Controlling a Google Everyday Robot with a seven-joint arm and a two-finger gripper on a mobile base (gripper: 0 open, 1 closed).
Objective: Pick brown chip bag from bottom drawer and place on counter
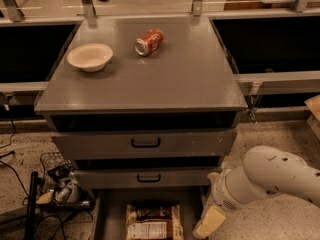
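Shows the counter [180,79] over the open bottom drawer [112,209], which holds the brown chip bag [154,223] flat, a bowl [90,57] and tipped red can [149,42] on the counter, and the gripper [206,224] just right of the bag, grip impossible to tell.

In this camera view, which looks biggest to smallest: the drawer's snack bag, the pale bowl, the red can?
1. Brown crinkly chip bag, partly cut off, beside the robot's hand at lower right.
2. Cream round bowl, nearly as big; unsure.
3. Red soda can, clearly smallest.
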